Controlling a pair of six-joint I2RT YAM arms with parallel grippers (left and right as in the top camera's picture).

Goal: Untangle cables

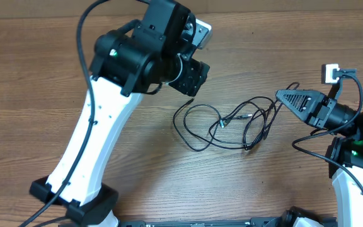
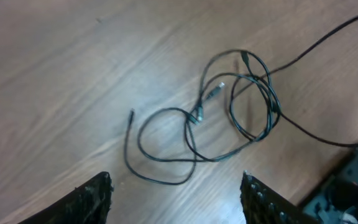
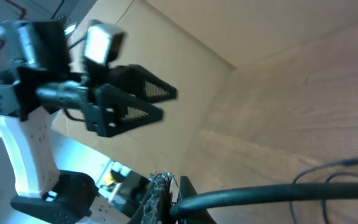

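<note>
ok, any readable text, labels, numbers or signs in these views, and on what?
No readable text in any view.
The white block behind the right tool: dark mark, too small to read.
No print visible on the cables, table or left tool.

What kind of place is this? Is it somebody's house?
Most likely a robot lab or workshop: two robot arms stand at a wooden table with tangled black cables on it.
</note>
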